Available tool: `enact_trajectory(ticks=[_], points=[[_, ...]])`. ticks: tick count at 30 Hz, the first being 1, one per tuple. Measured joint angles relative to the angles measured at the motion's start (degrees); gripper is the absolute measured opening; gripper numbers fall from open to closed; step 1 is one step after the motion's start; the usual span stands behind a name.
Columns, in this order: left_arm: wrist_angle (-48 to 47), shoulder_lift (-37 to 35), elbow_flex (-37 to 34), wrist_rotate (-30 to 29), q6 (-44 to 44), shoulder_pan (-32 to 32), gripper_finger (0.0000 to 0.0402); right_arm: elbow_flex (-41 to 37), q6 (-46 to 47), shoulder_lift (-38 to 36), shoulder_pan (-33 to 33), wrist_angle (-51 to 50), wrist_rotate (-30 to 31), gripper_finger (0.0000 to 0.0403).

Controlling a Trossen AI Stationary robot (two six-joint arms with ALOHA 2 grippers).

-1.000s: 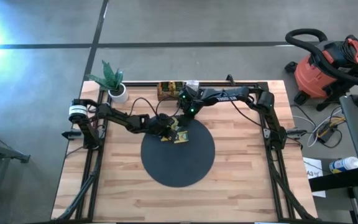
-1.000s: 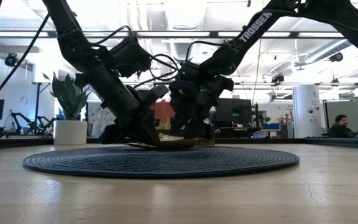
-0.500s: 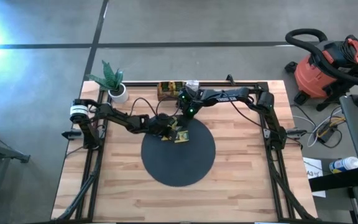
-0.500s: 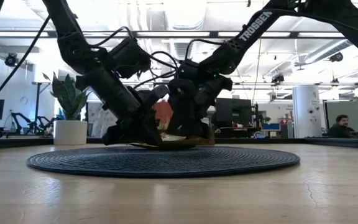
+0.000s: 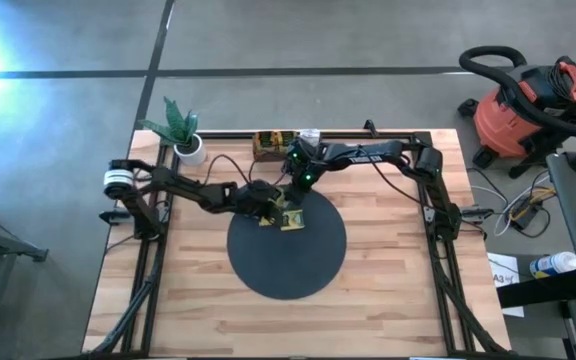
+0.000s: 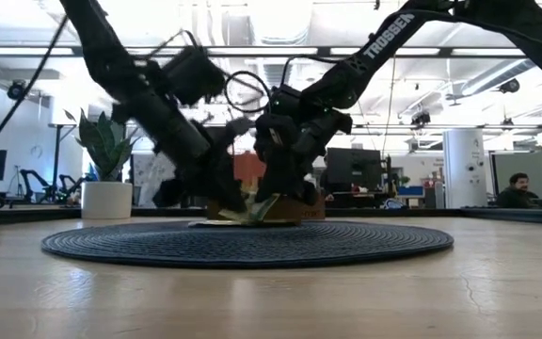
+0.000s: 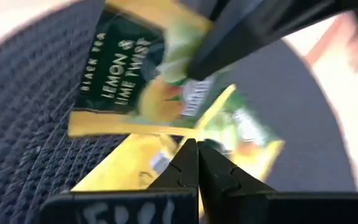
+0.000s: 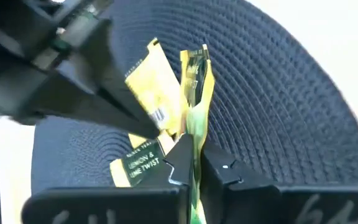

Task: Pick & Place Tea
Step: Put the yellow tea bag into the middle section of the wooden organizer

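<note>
Seen from bench height, the bare wooden bench (image 6: 252, 301) is running up to the black round mat (image 6: 365, 240), and both arms are meeting low over the mat's far half. The left gripper (image 5: 265, 207) is reaching in from the left with its fingers (image 7: 185, 165) shut tight; in its wrist view their tips are lifting away above a yellow packet (image 7: 126, 168) lying flat on the mat. The right gripper (image 5: 293, 193) is coming down from the far edge, and its fingers (image 8: 180, 155) are closed on a green-and-yellow packet (image 8: 197, 93), which is standing on edge between them, its long axis running straight out from the fingertips. In the low view that packet is tilting up off the mat while the rest of the tea (image 5: 286, 215) is lying flat just beside it, touching or overlapping. So the right arm is the one holding a packet, and the move ahead probably depends on lifting it away from the packets the left fingers are rising from; I cannot tell whether only 1 packet is in the grip. A dark label on another packet (image 7: 120, 62) is reading "BLACK TEA" and "LEMON & LIME TWIST". Farther back, the brown wooden tray (image 5: 273, 143) is sitting at the bench's far edge, a potted plant (image 5: 180, 128) at the far left corner, and "TROSSEN" is showing on the right arm.
</note>
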Motion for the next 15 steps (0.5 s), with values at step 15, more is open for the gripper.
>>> enact_trajectory(ticks=[15], points=[[-18.97,-25.01,-1.22,-20.74,-6.99,-0.19,0.0,-1.18,-0.47,-3.59,-0.18,1.69,0.69,0.0009]])
